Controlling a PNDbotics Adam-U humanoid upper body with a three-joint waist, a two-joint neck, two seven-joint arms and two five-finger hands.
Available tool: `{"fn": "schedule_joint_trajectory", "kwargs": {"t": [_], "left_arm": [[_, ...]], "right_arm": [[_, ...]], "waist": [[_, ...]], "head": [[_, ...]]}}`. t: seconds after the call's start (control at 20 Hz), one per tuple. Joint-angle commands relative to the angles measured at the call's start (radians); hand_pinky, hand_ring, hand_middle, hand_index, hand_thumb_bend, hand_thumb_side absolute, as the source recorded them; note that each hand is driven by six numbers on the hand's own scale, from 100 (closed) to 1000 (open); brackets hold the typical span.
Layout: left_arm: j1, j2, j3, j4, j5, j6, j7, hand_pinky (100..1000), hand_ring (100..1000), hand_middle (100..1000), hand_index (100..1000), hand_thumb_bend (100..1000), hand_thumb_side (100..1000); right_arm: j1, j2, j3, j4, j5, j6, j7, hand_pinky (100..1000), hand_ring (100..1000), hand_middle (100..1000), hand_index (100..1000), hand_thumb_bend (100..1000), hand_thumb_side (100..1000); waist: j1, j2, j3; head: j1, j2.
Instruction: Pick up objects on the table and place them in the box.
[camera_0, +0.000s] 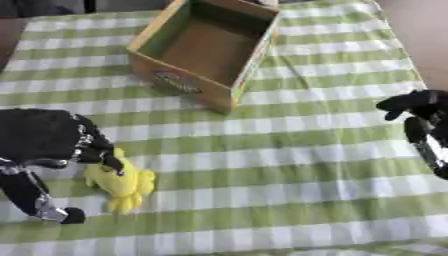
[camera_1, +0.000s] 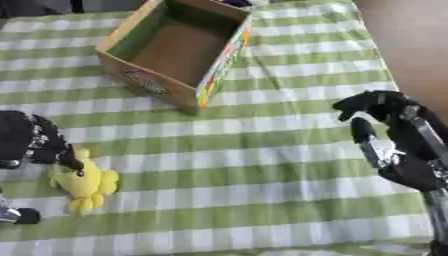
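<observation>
A yellow plush toy (camera_0: 122, 182) lies on the green-and-white checked cloth at the lower left. My left hand (camera_0: 48, 142) hovers over its left side. The fingertips (camera_0: 111, 162) touch the toy's upper edge, and the thumb (camera_0: 61, 215) is spread out below and to the left, apart from it. The hand is open and holds nothing. A cardboard box (camera_0: 188, 82) with an open top stands at the upper middle, turned at an angle; nothing shows inside it. My right hand (camera_1: 398, 135) hangs open at the right edge, fingers relaxed, away from both the toy and the box.
The checked cloth (camera_0: 297, 165) covers the table across the middle and lower right. A bare brown surface (camera_1: 411, 40) shows beyond the cloth's right edge. Dark shapes sit at the far top left corner.
</observation>
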Motion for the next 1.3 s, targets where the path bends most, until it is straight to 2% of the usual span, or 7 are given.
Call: {"fn": "schedule_joint_trajectory", "kwargs": {"t": [0.05, 0.2, 0.35, 0.5, 0.75, 1.3], "left_arm": [[-0.012, 0.017, 0.0, 0.016, -0.025, -0.04, -0.028, 607, 626, 661, 877, 485, 788], [-0.016, 0.01, -0.003, 0.027, -0.042, -0.041, -0.014, 608, 626, 661, 876, 485, 771], [-0.021, 0.004, 0.0, 0.027, -0.062, -0.037, 0.02, 613, 629, 664, 869, 531, 711], [-0.024, -0.001, 0.005, 0.026, -0.089, -0.028, 0.065, 614, 630, 666, 865, 548, 688], [-0.025, -0.006, 0.015, 0.022, -0.108, -0.014, 0.133, 609, 625, 661, 863, 524, 622], [-0.041, 0.0, 0.043, -0.014, -0.041, -0.01, 0.137, 606, 622, 660, 863, 498, 556]], "right_arm": [[-0.007, -0.019, -0.003, -0.01, 0.002, -0.003, 0.001, 781, 740, 538, 739, 100, 524], [-0.007, -0.019, -0.002, -0.009, 0.003, -0.003, 0.001, 781, 740, 539, 739, 100, 531], [-0.007, -0.019, -0.003, -0.009, 0.002, -0.004, 0.001, 781, 740, 538, 739, 100, 524], [-0.006, -0.018, -0.003, -0.008, 0.003, -0.004, 0.001, 781, 740, 538, 739, 100, 524], [-0.006, -0.017, -0.004, -0.008, 0.002, -0.004, 0.0, 781, 740, 538, 739, 100, 524], [-0.005, -0.017, -0.006, -0.007, 0.002, -0.004, 0.0, 780, 740, 538, 739, 100, 524]], "waist": [[-0.002, -0.017, 0.0], [-0.003, -0.017, 0.0], [-0.004, -0.017, 0.0], [-0.005, -0.017, -0.001], [-0.006, -0.016, 0.0], [-0.006, -0.018, 0.0]], "head": [[-0.002, -0.008], [-0.002, -0.008], [-0.002, -0.009], [-0.002, -0.01], [-0.002, -0.011], [-0.003, -0.012]]}}
